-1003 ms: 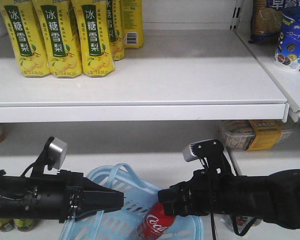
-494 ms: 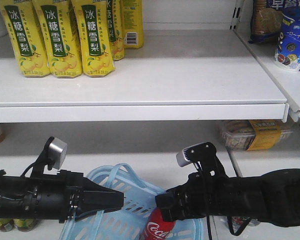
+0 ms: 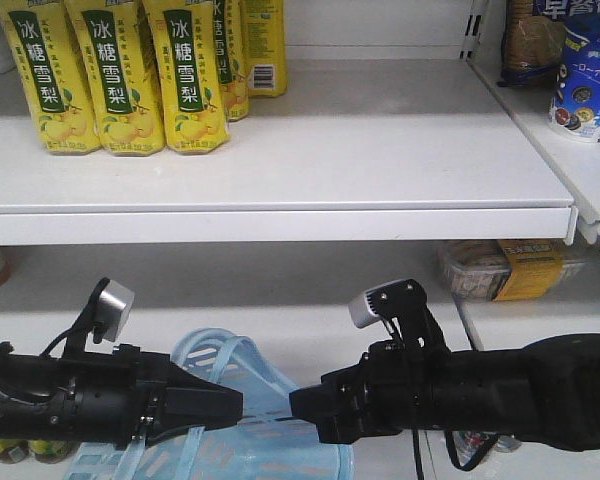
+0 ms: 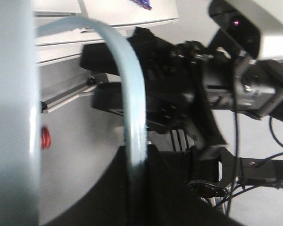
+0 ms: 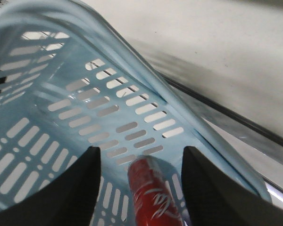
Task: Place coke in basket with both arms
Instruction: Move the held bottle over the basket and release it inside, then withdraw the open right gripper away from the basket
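The light blue basket (image 3: 242,372) hangs low in the front view between my two arms. One thin loop handle (image 4: 134,108) arcs up through the left wrist view, and my left gripper (image 4: 136,151) is shut on it. The same left gripper (image 3: 235,404) points right in the front view. The red coke (image 5: 153,197) lies on the basket floor (image 5: 42,141). My right gripper (image 5: 140,157) stands open over it, a black finger (image 5: 78,188) on each side, neither touching. The basket's wall blocks the coke in the front view.
Yellow pear-drink bottles (image 3: 110,80) stand on the white upper shelf (image 3: 310,190). A packaged food box (image 3: 502,268) sits on the lower shelf at the right, and a blue snack tub (image 3: 585,90) at the upper right. Small bottles (image 3: 20,450) show below the left arm.
The right arm moved left, and the coke dropped out of the front view into the basket. The right gripper has let go. The left arm and basket dipped slightly.
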